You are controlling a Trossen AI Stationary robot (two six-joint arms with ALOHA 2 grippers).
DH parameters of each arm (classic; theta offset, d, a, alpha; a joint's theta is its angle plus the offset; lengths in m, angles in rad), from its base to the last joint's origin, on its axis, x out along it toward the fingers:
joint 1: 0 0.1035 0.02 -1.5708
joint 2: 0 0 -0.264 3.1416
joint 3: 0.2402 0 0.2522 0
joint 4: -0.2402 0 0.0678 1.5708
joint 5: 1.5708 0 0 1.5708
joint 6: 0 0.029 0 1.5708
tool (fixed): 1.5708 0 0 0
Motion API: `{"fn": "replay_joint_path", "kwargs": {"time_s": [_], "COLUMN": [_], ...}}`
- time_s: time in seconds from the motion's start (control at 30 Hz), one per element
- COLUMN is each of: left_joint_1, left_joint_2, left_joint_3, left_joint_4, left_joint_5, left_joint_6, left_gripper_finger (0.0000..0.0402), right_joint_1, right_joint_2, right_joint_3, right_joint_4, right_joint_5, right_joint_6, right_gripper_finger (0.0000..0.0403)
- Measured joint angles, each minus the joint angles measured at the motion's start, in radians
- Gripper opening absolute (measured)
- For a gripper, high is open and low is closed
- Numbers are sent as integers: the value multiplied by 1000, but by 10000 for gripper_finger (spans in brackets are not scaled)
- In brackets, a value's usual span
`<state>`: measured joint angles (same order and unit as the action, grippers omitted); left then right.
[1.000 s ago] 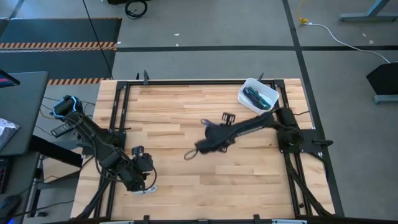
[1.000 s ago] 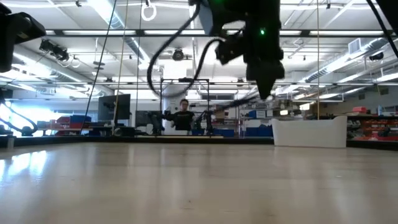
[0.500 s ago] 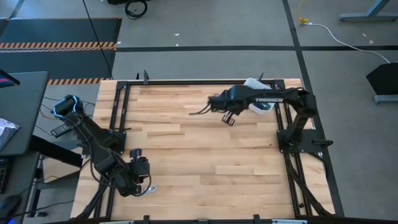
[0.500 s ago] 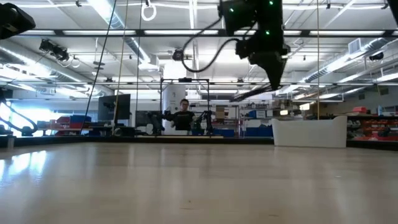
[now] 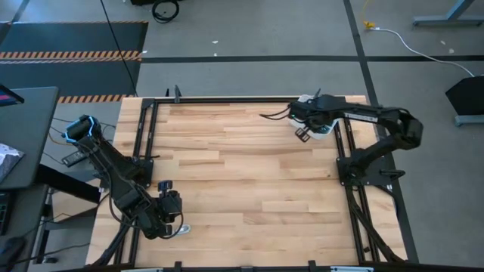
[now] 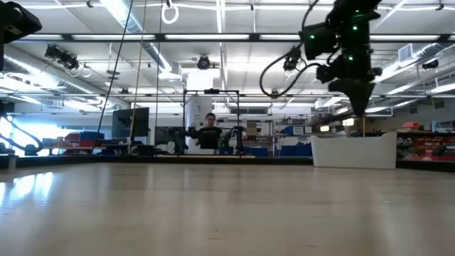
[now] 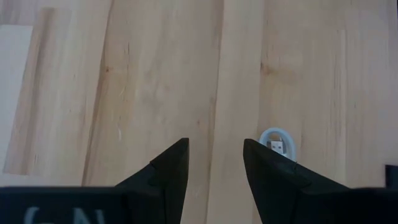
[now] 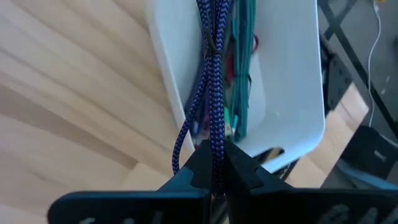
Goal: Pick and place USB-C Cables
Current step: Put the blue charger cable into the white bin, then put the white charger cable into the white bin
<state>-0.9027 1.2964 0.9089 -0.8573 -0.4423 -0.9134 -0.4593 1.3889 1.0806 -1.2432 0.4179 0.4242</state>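
Industrial lab or workshop hall: strip lights (image 6: 213,37) on open ceiling, shelving with bins (image 6: 426,146), grey concrete floor (image 5: 249,38), hazard-striped mat (image 5: 72,54), person (image 6: 209,134) at far workstation.

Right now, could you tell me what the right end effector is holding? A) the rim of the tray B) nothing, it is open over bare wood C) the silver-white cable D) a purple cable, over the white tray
D: in the right wrist view the right end effector is shut on a purple cable that hangs over the white tray, where teal and green cables already lie.
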Motion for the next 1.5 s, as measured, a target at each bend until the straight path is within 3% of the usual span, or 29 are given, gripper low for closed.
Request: {"fn": "replay_joint_path", "kwargs": {"time_s": [0.37, 0.73, 0.97, 1.17, 1.37, 1.5], "left_joint_1": [3, 3, 3, 1, 0, -9], "left_joint_2": [0, 0, 0, 0, 0, 0], "left_joint_3": [0, 0, 0, 0, 0, 0], "left_joint_4": [9, 17, 23, 32, 73, 116], "left_joint_5": [-3, -10, -9, 30, 153, 246], "left_joint_6": [1, 7, -19, -39, -108, -155], "left_gripper_finger": [160, 160, 160, 160, 160, 160], "right_joint_1": [-85, -165, -192, -191, -164, -103], "right_joint_2": [-106, -105, -105, -105, -114, -141], "right_joint_3": [-171, -264, -266, -266, -266, -266], "right_joint_4": [25, 222, 228, 245, 256, 337], "right_joint_5": [60, 92, 63, 54, 52, -35], "right_joint_6": [-43, -151, -140, -147, -140, -185], "right_gripper_finger": [18, 19, 75, 145, 208, 223]}}
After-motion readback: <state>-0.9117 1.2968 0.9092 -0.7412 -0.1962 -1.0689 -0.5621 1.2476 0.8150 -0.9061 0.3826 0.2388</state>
